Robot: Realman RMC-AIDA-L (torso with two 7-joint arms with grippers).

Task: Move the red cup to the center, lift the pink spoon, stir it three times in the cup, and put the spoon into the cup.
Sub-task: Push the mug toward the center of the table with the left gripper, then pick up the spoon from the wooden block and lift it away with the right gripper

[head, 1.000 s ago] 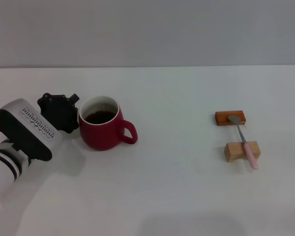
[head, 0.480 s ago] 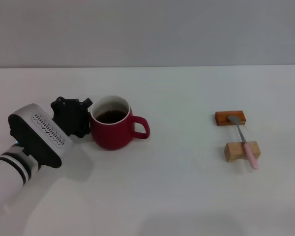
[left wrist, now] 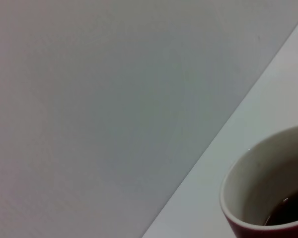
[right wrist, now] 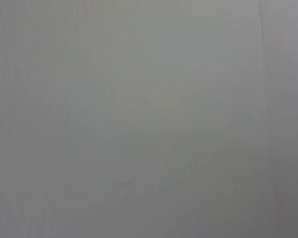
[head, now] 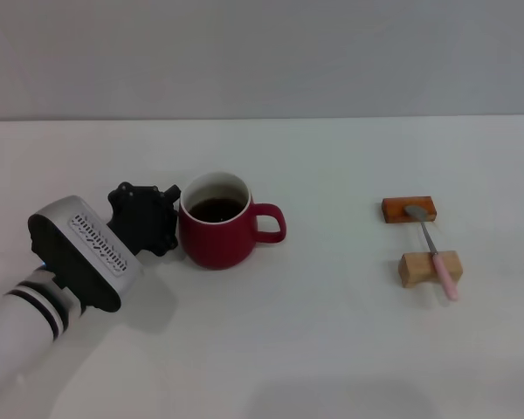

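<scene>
The red cup (head: 217, 236) stands upright on the white table, left of the middle, with dark liquid inside and its handle pointing right. My left gripper (head: 145, 218) is pressed against the cup's left side. In the left wrist view the cup's rim (left wrist: 248, 163), white inner wall and dark liquid show. The pink spoon (head: 437, 253) lies at the right, its metal bowl on an orange-brown block (head: 409, 209) and its pink handle across a tan wooden block (head: 424, 269). My right gripper is out of view.
The white table (head: 332, 349) runs back to a grey wall. The two blocks under the spoon are the only other things on it. The right wrist view shows only a plain grey surface.
My left arm has moved to the right, and the red cup has travelled with it toward the middle of the table. The handle has turned a little but still points right. The spoon and blocks stayed put.
</scene>
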